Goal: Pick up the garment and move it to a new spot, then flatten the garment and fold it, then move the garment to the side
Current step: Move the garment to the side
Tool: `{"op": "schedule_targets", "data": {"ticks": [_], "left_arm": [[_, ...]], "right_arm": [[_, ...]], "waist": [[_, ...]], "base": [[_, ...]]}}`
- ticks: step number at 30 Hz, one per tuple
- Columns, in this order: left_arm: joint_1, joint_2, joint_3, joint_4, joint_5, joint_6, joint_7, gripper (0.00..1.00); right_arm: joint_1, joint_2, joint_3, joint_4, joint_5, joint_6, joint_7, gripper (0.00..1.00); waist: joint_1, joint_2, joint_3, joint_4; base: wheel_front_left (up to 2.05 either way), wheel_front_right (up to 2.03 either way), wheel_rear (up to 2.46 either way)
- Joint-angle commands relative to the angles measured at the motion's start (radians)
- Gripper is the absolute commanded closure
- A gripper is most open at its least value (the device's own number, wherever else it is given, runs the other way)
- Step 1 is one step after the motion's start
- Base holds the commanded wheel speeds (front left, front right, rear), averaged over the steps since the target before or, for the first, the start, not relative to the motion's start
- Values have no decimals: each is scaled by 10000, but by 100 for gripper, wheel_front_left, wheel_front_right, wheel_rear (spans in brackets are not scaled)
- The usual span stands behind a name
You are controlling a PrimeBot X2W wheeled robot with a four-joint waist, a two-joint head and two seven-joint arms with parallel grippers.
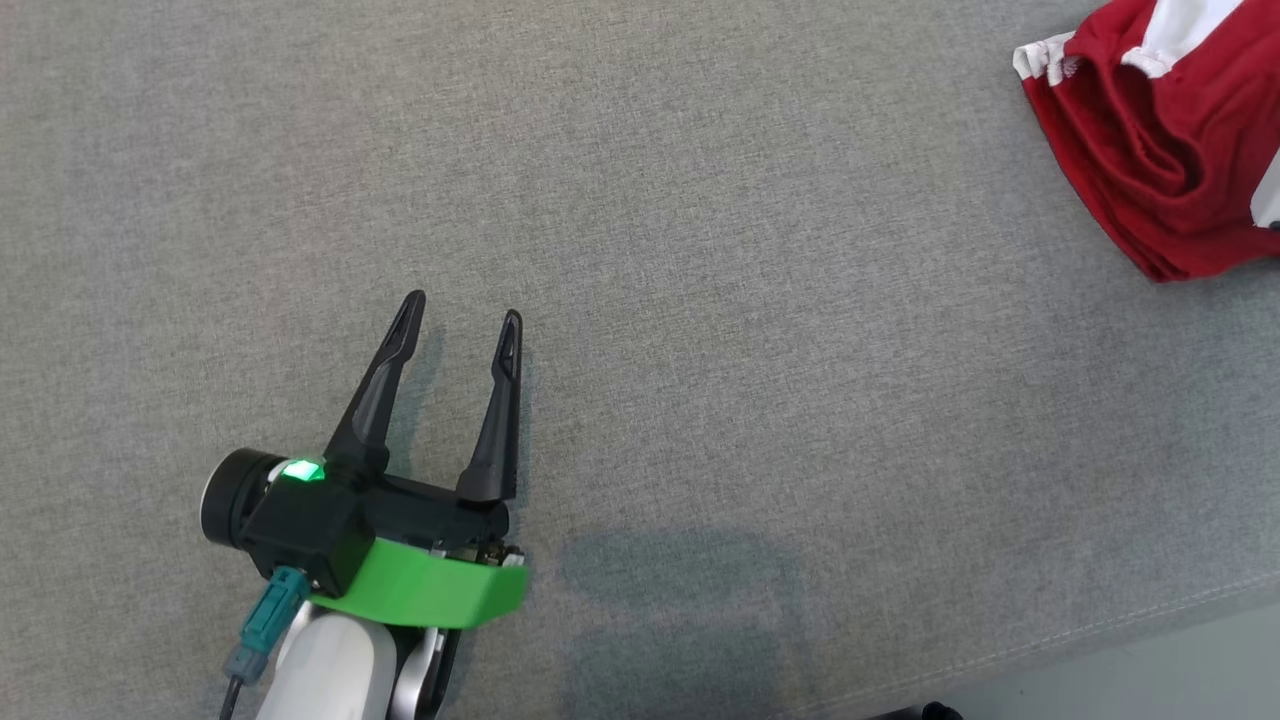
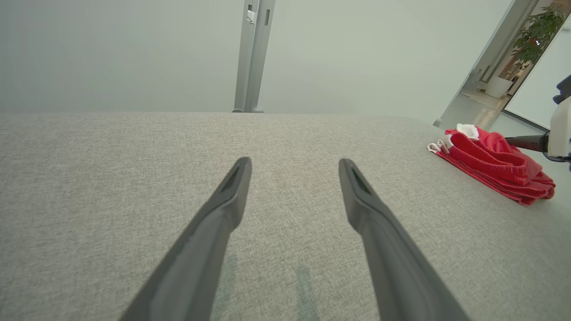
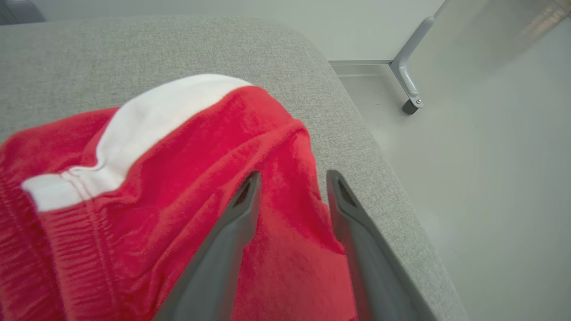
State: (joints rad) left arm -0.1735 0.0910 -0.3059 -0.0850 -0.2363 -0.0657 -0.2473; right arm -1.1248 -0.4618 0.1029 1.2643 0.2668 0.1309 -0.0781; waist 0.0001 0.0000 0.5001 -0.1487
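Observation:
The garment [image 1: 1150, 150] is red with white trim and lies bunched in folds at the far right of the grey cushioned surface [image 1: 700, 250]. My right gripper [image 3: 294, 175] hovers over the garment [image 3: 187, 187] near the surface's rounded corner, its fingers apart and red cloth lying under and between them. One of its dark fingers [image 2: 526, 142] reaches over the garment [image 2: 495, 167] in the left wrist view. My left gripper [image 1: 463, 308] stands open over bare surface at the lower left, far from the garment, with nothing between its fingers [image 2: 223, 209].
The surface's front edge [image 1: 1100, 640] runs across the lower right of the head view, with pale floor beyond. A grey metal leg with a caster [image 3: 408, 89] stands on the floor past the corner. A grey post [image 2: 252, 53] rises behind the far edge.

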Motion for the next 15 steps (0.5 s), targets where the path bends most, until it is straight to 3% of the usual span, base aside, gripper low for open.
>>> {"op": "schedule_targets", "data": {"ticks": [1,6,15], "left_arm": [[-144,50,-19,14,53,63,-19,0],[-83,7,-41,127,-61,88,-66,0],[133,-53,345,533,-438,235,-149,0]], "right_arm": [[-81,-98,-133,74,-155,-3,-104,0],[1,-36,-635,188,-607,-1,-385,0],[347,1092,-378,-475,-702,-1,-1593,0]], "waist": [[-1,0,-51,5],[-1,0,-352,-10],[-1,0,-1542,-6]], "base": [[0,0,0],[0,0,0],[0,0,0]]}}
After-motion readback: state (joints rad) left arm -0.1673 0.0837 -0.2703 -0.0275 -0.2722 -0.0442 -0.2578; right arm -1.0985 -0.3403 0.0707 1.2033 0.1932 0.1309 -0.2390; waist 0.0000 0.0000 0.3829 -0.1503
